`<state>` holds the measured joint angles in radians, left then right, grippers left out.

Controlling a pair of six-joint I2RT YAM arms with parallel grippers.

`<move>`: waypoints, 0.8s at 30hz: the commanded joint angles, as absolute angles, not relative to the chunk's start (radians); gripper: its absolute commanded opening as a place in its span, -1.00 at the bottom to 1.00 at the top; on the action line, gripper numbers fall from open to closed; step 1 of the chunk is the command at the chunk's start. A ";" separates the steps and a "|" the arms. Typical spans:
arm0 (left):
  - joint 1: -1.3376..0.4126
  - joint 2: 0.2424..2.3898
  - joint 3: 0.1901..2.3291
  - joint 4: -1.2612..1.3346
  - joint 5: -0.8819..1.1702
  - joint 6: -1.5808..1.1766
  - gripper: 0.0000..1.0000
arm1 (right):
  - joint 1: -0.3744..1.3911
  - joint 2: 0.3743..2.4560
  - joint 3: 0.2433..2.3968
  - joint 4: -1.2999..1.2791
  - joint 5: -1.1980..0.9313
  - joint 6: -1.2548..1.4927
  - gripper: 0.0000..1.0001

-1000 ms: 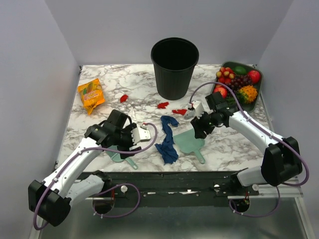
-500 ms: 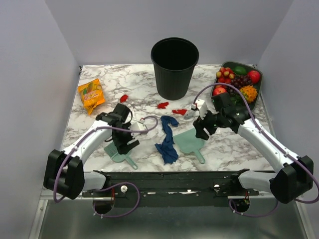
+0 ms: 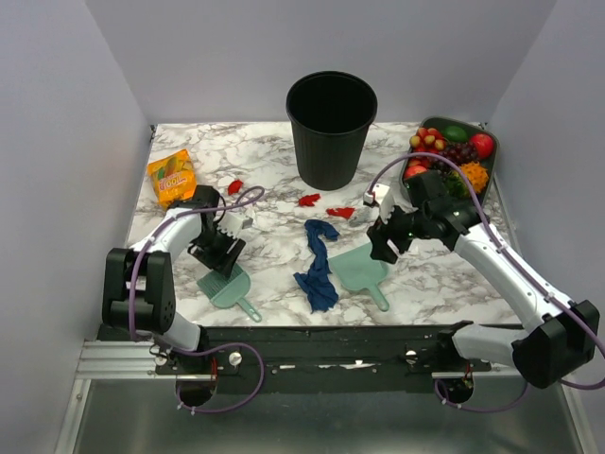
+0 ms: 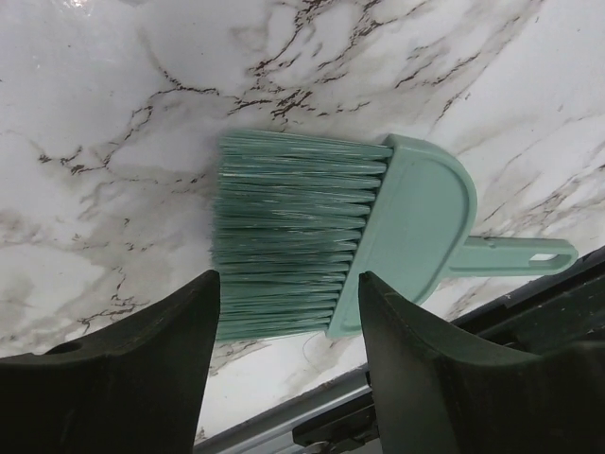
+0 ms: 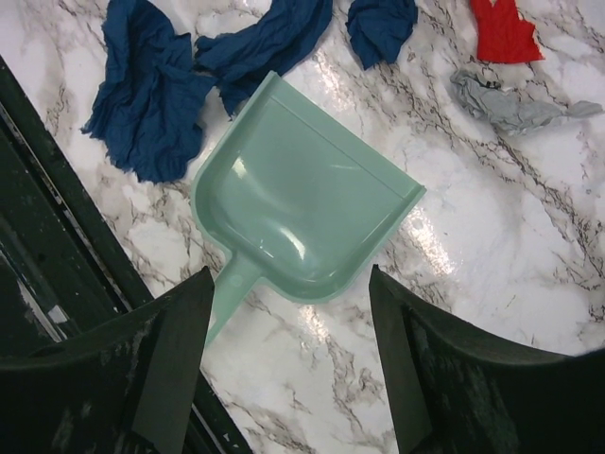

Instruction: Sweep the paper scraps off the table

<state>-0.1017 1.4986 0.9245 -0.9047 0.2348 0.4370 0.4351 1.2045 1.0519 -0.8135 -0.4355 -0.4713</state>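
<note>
Released and empty, the left fingers are best lowered squarely astride the brush; the right fingers, likewise spread, astride the dustpan handle.

You had a white tabletop veined in grey like marble, and bright red scraps. Your brush and dustpan were the same pale teal. The cloth was dark blue, the bin black, the packet orange with yellow print, the wad grey.
</note>
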 commanded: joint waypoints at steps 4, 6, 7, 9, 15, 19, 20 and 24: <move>-0.094 1.529 0.948 -0.859 0.196 0.382 0.24 | 0.439 1.256 1.114 -0.827 -0.485 -0.480 0.53; -0.094 1.537 0.954 -0.842 0.181 0.379 0.22 | 0.439 1.261 1.124 -0.833 -0.483 -0.486 0.54; -0.094 1.548 0.953 -0.835 0.166 0.377 0.22 | 0.439 1.264 1.124 -0.833 -0.480 -0.488 0.54; -0.094 1.560 0.943 -0.827 0.160 0.387 0.20 | 0.439 1.269 1.123 -0.833 -0.480 -0.489 0.54; -0.094 1.569 0.885 -0.818 0.216 0.413 0.16 | 0.439 1.281 1.117 -0.822 -0.485 -0.494 0.54; -0.094 1.571 0.870 -0.804 0.222 0.402 -0.24 | 0.439 1.275 1.112 -0.818 -0.479 -0.518 0.54; -0.094 1.556 0.870 -0.799 0.218 0.399 -0.32 | 0.439 1.273 1.109 -0.821 -0.477 -0.529 0.54; -0.098 1.502 0.859 -0.795 0.224 0.397 -1.00 | 0.439 1.272 1.097 -0.816 -0.460 -0.571 0.54</move>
<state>-0.0975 1.5627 0.8803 -0.8055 0.2024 0.4000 0.4351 1.2724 1.0969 -0.8124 -0.4610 -0.5175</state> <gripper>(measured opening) 0.193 0.769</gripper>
